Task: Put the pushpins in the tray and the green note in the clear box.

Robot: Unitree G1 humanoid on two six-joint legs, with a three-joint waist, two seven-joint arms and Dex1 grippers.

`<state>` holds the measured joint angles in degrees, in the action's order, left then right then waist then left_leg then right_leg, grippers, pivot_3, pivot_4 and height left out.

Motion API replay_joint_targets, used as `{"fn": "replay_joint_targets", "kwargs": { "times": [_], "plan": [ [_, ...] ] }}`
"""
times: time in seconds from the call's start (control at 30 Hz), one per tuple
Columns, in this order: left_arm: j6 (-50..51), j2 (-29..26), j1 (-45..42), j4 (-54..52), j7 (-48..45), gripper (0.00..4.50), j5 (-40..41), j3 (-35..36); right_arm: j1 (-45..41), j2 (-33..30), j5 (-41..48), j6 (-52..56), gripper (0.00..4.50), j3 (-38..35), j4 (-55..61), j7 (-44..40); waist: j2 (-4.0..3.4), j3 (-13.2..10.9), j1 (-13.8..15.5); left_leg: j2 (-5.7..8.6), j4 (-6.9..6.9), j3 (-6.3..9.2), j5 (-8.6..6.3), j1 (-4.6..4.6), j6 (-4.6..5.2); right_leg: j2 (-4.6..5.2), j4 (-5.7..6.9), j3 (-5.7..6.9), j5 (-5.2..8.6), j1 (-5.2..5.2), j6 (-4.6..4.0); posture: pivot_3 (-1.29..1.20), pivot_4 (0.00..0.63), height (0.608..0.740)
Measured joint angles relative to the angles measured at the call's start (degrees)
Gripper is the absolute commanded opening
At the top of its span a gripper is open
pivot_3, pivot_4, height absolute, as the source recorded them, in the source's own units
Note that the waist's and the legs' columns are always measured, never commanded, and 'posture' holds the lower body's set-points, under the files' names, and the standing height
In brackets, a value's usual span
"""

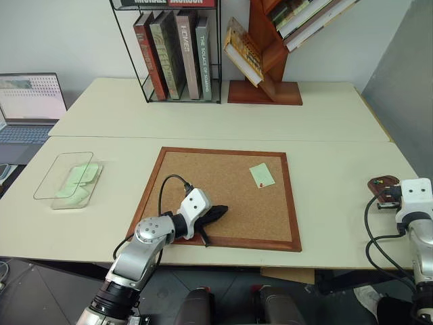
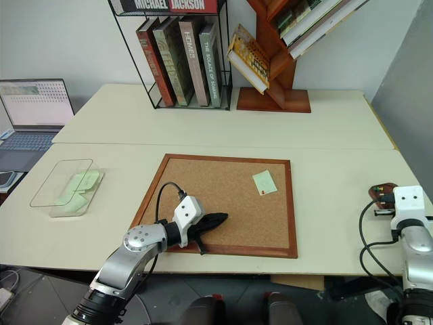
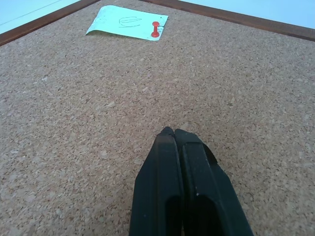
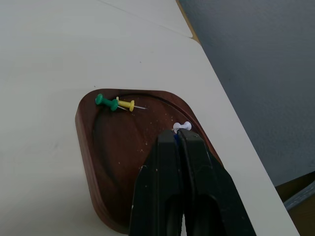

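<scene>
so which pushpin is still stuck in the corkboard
The red pushpin, pinning the green note to the corkboard. The green, yellow and white pins already lie in the tray.

The corkboard (image 1: pixel 223 196) is speckled tan with a reddish-brown wooden frame. The green note (image 3: pixel 129 22) is pale green with a faint pencilled mark, under a red pushpin (image 3: pixel 155 29). The tray (image 4: pixel 118 152) is dark reddish-brown, holding green (image 4: pixel 106 102), yellow (image 4: pixel 127 104) and white (image 4: pixel 182 126) pushpins. The surface (image 1: pixel 325 122) is cream.
</scene>
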<state>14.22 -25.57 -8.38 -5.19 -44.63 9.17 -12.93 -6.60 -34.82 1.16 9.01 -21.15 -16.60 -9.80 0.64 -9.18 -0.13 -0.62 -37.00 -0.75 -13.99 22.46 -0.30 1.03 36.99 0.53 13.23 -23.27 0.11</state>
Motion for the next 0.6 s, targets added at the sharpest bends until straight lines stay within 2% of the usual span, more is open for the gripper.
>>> {"fn": "replay_joint_targets", "kwargs": {
  "times": [0.53, 0.6],
  "plan": [
    [0.0, 0.0, -0.1, 0.2, 0.0, 0.0, 0.0, -0.1, -2.0, 0.0, 2.3, 5.7, 3.66, -1.4, 0.0, 0.4, 0.04, 0.0, 0.0, 0.0, 0.0, 0.04, 0.0, 0.0, 0.0, 0.0, -0.02, 0.03, 0.0, 0.03, 0.01, 0.0, 0.15, 0.74],
    [-0.1, 0.0, -0.2, 0.3, 0.0, 0.0, 0.0, -0.1, -2.1, 0.0, 2.5, 6.0, 3.66, -1.8, 0.1, 0.5, 0.04, 0.0, 0.0, 0.0, 0.0, 0.05, 0.0, 0.0, 0.0, 0.0, -0.02, 0.03, 0.0, 0.03, 0.01, 0.0, 0.15, 0.74]
  ]
}}
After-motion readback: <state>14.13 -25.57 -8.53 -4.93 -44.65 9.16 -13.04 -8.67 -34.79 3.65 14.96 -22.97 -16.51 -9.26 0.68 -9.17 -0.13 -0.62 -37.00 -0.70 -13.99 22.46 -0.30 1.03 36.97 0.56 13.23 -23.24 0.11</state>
